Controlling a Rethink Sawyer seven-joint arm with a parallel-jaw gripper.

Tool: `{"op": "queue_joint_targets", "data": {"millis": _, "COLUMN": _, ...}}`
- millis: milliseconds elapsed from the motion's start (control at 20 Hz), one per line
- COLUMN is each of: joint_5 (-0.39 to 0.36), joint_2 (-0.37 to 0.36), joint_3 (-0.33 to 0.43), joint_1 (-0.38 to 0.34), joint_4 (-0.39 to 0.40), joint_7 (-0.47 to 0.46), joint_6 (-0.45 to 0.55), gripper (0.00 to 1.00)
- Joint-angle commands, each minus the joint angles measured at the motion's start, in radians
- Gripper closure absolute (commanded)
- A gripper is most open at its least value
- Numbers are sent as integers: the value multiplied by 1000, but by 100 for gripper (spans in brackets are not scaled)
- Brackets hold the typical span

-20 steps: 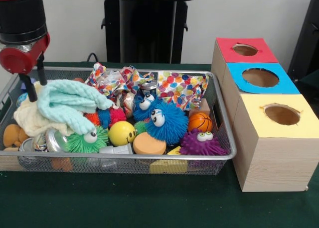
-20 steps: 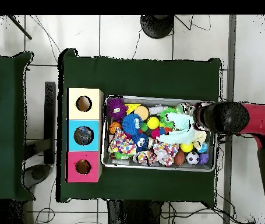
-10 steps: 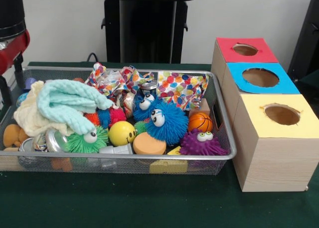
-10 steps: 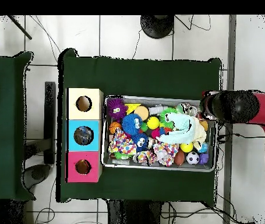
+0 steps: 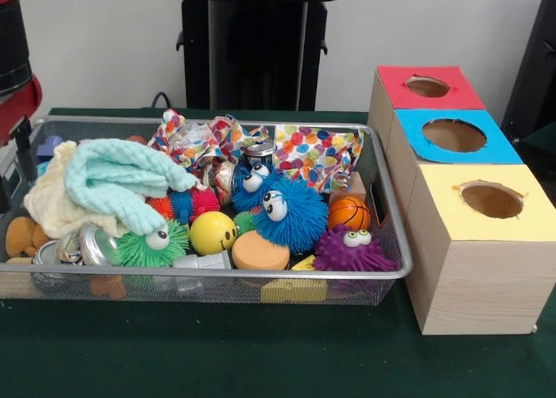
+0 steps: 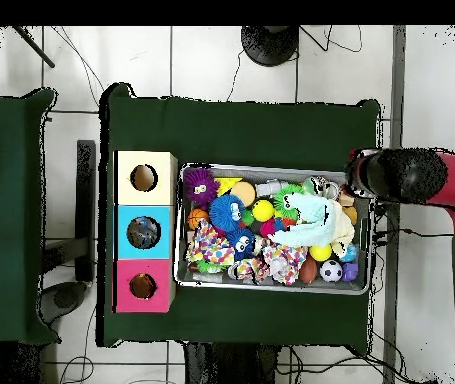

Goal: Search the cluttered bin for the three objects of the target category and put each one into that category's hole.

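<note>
I see the table (image 5: 261, 363) under a dark green cloth, filling the lower frame of the front view. Behind it, at top centre, a black stand (image 5: 257, 46) rises against a pale wall (image 5: 122, 42). Overhead, a second green-covered table (image 6: 6, 215) sits at the left edge, on a white tiled floor (image 6: 211, 60) crossed by cables.

Pincer (image 5: 10, 146) cut off at left edge.
</note>
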Motion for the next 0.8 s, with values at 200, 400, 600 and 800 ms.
{"op": "queue_joint_targets", "data": {"millis": 200, "joint_5": -86, "joint_2": 126, "joint_3": -6, "joint_1": 20, "joint_4": -90, "joint_7": -319, "joint_6": 29, "gripper": 0}}
{"op": "queue_joint_targets", "data": {"millis": 400, "joint_5": -109, "joint_2": 149, "joint_3": -19, "joint_1": 34, "joint_4": -124, "joint_7": -335, "joint_6": 45, "gripper": 0}}
{"op": "queue_joint_targets", "data": {"millis": 600, "joint_5": -150, "joint_2": 159, "joint_3": -48, "joint_1": 62, "joint_4": -172, "joint_7": -310, "joint_6": 75, "gripper": 0}}
{"op": "queue_joint_targets", "data": {"millis": 800, "joint_5": -195, "joint_2": 157, "joint_3": -83, "joint_1": 86, "joint_4": -215, "joint_7": -311, "joint_6": 123, "gripper": 0}}
